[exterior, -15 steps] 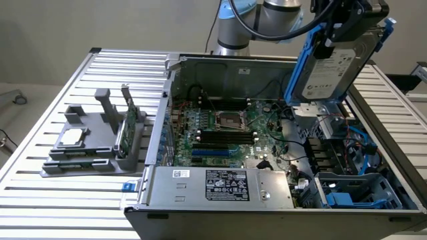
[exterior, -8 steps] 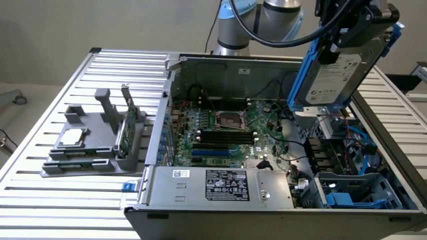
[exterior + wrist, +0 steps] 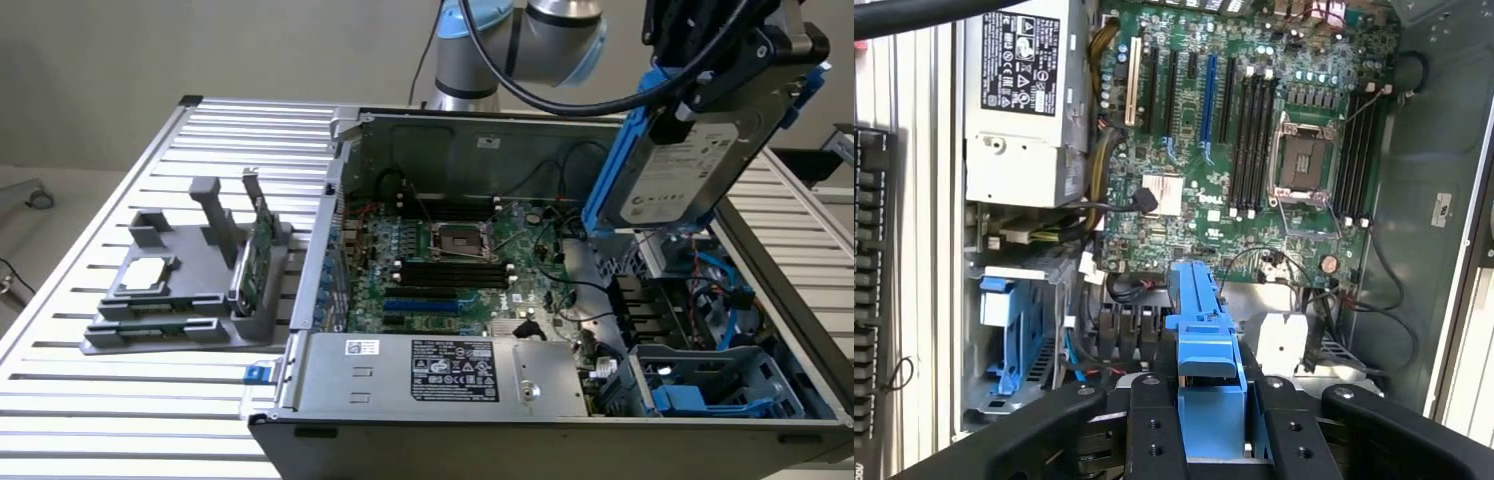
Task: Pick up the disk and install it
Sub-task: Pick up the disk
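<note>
Slatted metal table [image 3: 120,400], open computer case [image 3: 481,140], tool [image 3: 727,85] clamped on disk [image 3: 687,165] above it, arm [image 3: 561,30] cut off

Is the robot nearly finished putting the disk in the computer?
About halfway. Done: the disk is picked up and in the air. In hand: the fingers clamp its blue frame, and it hangs tilted above the open case, on the exterior view's right. Left: it is not inside the case yet, so installing is not done.
</note>
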Controlling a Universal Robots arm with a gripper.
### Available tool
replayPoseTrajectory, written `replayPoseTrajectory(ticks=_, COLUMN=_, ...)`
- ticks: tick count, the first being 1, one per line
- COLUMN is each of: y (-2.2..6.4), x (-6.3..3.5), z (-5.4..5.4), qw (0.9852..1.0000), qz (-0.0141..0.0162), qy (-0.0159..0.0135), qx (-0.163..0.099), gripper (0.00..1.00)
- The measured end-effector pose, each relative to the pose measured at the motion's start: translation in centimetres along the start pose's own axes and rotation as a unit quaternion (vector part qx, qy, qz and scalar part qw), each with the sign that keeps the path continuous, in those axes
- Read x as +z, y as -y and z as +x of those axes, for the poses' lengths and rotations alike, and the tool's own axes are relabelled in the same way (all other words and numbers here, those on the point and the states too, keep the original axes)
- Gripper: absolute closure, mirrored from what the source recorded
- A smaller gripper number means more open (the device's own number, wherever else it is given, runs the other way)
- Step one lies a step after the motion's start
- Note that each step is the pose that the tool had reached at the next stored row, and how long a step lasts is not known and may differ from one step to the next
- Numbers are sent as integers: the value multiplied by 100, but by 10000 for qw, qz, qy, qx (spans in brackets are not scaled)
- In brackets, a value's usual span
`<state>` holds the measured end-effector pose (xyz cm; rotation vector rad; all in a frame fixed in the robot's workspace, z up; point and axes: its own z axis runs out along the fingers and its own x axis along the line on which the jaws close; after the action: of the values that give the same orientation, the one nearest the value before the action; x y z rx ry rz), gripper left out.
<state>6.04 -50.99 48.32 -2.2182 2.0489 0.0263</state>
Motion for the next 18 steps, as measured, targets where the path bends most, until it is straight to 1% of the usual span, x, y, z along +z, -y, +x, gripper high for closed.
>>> replayPoseTrajectory(ticks=9, y=-29, x=-40, z=395, qw=10000, qz=0, qy=0, qx=0, gripper=67)
replayPoseTrajectory(ticks=12, y=-57, x=-53, z=519, qw=10000, qz=1, qy=1, qx=0, gripper=67)
replayPoseTrajectory(ticks=15, y=-103, x=-64, z=594, qw=10000, qz=-1, qy=1, qx=-10, gripper=67)
replayPoseTrajectory(ticks=18, y=-149, x=-71, z=625, qw=10000, qz=-2, qy=2, qx=-28, gripper=67)
